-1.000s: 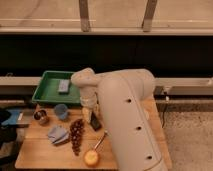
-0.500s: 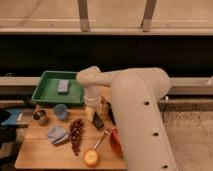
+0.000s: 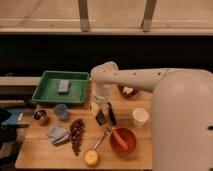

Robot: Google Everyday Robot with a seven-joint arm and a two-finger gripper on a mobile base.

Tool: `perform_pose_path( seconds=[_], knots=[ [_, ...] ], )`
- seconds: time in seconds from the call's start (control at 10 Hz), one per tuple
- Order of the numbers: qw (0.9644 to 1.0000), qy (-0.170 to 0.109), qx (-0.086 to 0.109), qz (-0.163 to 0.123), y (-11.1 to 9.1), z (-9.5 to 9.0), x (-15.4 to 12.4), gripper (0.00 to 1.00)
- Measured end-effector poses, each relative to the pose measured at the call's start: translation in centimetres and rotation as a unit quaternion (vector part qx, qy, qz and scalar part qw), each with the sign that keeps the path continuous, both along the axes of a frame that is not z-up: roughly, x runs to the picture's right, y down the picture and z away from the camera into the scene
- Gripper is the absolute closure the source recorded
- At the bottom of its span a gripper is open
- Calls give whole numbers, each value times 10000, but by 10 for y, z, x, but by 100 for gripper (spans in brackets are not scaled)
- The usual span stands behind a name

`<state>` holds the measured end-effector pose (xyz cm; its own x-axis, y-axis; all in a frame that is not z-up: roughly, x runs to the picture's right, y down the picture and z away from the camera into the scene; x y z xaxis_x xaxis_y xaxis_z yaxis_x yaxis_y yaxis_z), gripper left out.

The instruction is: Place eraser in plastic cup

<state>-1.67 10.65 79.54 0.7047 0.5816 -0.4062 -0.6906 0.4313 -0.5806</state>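
Observation:
The eraser (image 3: 101,118), a flat black block, is seen against the wooden table (image 3: 35,150) just right of centre. My gripper (image 3: 97,108) hangs straight above it at the end of the white arm, with its tip at the eraser's near-left end. Whether it touches the eraser I cannot tell. The plastic cup (image 3: 61,111), small and light blue, stands upright to the left of the gripper, in front of the green tray.
A green tray (image 3: 47,95) at the back left holds a grey-blue block (image 3: 63,86). Around the eraser are a black-handled utensil (image 3: 112,114), a white cup (image 3: 140,116), a red bowl (image 3: 123,140), grapes (image 3: 76,135), a blue cloth (image 3: 57,134), a metal cup (image 3: 40,116) and an orange (image 3: 91,158).
The arm has risen, carrying the gripper up. Whether the eraser has moved up with it I cannot tell.

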Motion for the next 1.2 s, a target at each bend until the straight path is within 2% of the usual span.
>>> perform_pose_path(
  seconds=[0.4, 0.8, 1.0, 1.2],
  knots=[
    [9984, -62, 544, 125, -33, -13, 6, 87],
    [9947, -163, 1017, -45, -92, -36, -5, 87],
    [9911, -282, 1295, -88, -122, -48, -8, 87],
    [9864, -497, 1568, -30, -142, -54, -27, 87]
  ],
)
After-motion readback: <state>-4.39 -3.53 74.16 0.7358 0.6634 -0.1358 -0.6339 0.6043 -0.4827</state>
